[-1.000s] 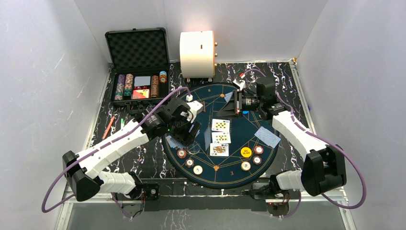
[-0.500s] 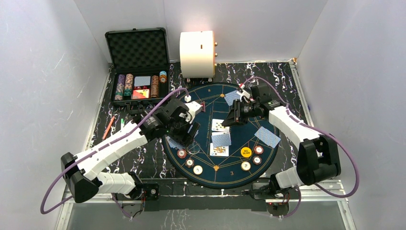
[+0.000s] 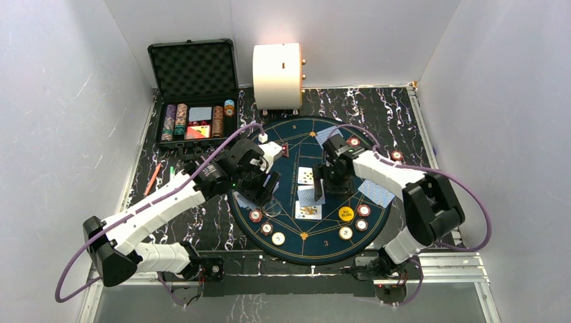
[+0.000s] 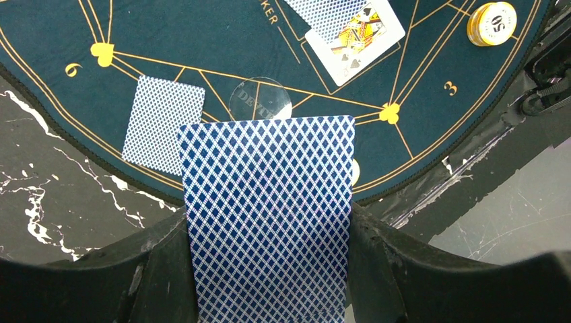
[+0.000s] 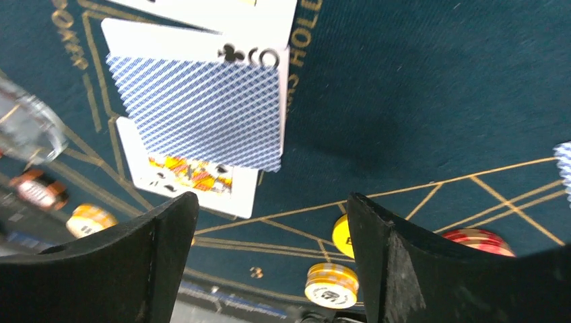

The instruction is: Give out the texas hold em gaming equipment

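Now the right gripper [image 5: 269, 202], swung in from the far side, is hovering open over a blue-backed card [image 5: 202, 111] resting across the face-up cards [image 5: 195, 178], apparently just dealt. The left gripper [image 4: 269, 225] is clenching a deck of cards.

Lower end of held deck [image 4: 269, 222] cut by frame; clear button [image 4: 259, 97] partly hidden behind it.

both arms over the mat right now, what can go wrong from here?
1. The right gripper hangs open over the blue-backed card lying across the face-up cards; a sideways move might drag them askew.
2. The left gripper grips a held deck above the clear button; released here, it may land on it.
3. The two grippers are close over the mat; they might clash.
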Controlling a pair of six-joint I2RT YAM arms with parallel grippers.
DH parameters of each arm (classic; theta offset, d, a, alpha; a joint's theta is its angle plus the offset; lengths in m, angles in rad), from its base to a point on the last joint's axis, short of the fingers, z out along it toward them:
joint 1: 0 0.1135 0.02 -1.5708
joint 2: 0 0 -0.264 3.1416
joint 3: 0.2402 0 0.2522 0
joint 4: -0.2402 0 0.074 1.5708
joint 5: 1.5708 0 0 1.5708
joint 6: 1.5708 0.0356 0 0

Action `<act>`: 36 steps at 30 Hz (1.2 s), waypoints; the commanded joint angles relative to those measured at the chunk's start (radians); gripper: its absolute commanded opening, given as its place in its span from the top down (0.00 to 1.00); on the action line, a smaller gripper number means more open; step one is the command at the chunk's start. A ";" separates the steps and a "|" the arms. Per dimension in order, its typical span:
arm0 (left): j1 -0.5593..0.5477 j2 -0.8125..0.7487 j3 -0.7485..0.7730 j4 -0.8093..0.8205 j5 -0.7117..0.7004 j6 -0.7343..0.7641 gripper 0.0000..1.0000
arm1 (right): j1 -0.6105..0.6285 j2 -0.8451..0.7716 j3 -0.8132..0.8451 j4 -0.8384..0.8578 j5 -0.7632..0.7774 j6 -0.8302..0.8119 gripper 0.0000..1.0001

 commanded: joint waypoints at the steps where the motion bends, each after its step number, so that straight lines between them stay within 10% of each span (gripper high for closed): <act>1: -0.005 -0.039 -0.005 0.029 0.019 0.010 1.00 | 0.092 0.075 0.109 -0.104 0.363 0.055 0.09; 22: -0.005 -0.093 -0.028 0.019 0.026 0.008 1.00 | 0.151 0.132 0.078 -0.091 0.498 0.113 0.04; 36: -0.005 -0.086 -0.015 0.028 0.029 0.014 1.00 | 0.227 0.073 0.174 -0.062 0.275 0.130 0.02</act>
